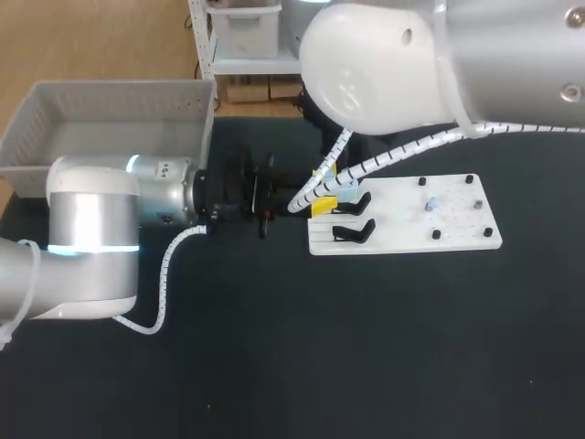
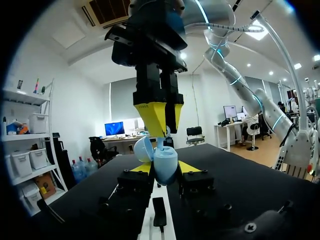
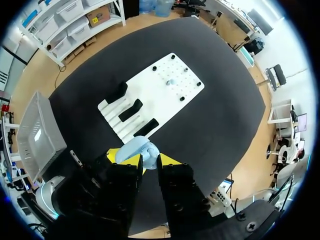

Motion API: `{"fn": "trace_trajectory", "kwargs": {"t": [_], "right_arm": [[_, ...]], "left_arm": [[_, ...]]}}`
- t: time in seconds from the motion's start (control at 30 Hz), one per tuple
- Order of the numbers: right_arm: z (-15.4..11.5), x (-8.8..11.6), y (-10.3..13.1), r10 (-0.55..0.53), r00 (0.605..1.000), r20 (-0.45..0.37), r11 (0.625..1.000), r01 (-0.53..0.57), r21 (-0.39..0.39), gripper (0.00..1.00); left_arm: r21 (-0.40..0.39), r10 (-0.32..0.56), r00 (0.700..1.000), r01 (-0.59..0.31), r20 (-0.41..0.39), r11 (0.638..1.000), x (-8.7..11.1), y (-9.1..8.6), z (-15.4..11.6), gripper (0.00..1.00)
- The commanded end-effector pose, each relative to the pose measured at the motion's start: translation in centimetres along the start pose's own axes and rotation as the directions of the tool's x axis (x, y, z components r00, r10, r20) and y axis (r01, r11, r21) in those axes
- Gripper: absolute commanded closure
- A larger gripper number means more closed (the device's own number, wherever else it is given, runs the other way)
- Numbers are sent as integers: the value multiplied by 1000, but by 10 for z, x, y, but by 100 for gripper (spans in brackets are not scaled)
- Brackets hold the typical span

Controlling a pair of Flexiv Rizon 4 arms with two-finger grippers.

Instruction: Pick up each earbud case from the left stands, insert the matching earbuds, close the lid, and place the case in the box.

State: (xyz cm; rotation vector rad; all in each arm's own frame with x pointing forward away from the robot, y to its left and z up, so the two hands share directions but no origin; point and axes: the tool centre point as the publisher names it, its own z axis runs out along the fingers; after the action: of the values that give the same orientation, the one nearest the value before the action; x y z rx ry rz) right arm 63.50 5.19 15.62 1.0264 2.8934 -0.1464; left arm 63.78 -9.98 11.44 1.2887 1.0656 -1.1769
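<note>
Left gripper (image 2: 165, 170) pinches open pale-blue earbud case (image 2: 164, 162); right gripper (image 2: 162, 131), tips pinching a small pale-blue piece, just above it

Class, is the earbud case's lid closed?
No, the earbud case in the left tool has its lid swung open.

Black table (image 1: 366, 357): white board (image 1: 393, 219), grey box (image 1: 119, 105).

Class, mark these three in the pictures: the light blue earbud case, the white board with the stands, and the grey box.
earbud case (image 2: 165, 169): left wrist view, on its rounded body.
white board (image 1: 393, 221): head view, on a bare middle patch.
grey box (image 1: 119, 102): head view, on its far inner wall.
</note>
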Motion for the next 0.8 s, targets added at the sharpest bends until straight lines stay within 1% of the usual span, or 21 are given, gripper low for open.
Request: {"fn": "trace_trajectory", "kwargs": {"t": [0.03,0.23,0.27,0.3,0.33,0.37,0.4,0.43,0.5,0.6,0.63,0.7,0.73,0.8], "right_arm": [[3,-1,1,0,1000,-1,1000,0,-2,100],[7,-1,3,0,1000,0,1000,0,1,99],[7,-1,4,1,1000,0,1000,-1,0,71],[7,0,4,2,1000,-1,1000,-2,-2,53],[5,1,3,6,1000,-6,1000,-7,-11,27],[3,2,2,10,1000,-11,1000,-10,-23,7],[0,3,0,9,1000,-6,1000,-9,-24,3],[-4,5,-2,9,1000,-6,999,-9,-35,4],[-13,11,-9,10,1000,-5,998,-10,-61,10],[-25,19,-20,-3,1000,6,994,4,-113,38],[-28,21,-24,-20,1000,18,991,23,-134,40],[-32,22,-33,-62,997,51,980,70,-186,40],[-34,21,-38,-87,994,72,971,101,-216,43],[-35,16,-49,-129,984,122,956,156,-249,42]], "left_arm": [[-4,3,1000,-3,2,1000,1,-1,0,100],[-4,3,1000,-3,2,1000,1,-1,0,100],[-4,3,1000,-3,2,1000,1,-1,0,100],[-4,3,1000,-3,2,1000,1,-1,0,100],[-4,3,1000,-3,2,1000,1,-1,0,100],[-4,3,1000,-3,2,1000,1,-1,0,100],[-4,3,1000,-3,2,1000,1,-1,0,100],[-4,3,1000,-3,2,1000,1,-1,0,100],[-4,3,1000,-3,2,1000,1,-1,0,100],[-4,3,1000,-3,2,1000,1,-1,0,100],[-4,3,1000,-3,2,1000,1,-1,0,100],[-4,3,1000,-3,2,1000,1,-1,0,100],[-4,3,1000,-3,2,1000,1,-1,0,100],[-4,3,1000,-3,2,1000,1,-1,0,100]]}}
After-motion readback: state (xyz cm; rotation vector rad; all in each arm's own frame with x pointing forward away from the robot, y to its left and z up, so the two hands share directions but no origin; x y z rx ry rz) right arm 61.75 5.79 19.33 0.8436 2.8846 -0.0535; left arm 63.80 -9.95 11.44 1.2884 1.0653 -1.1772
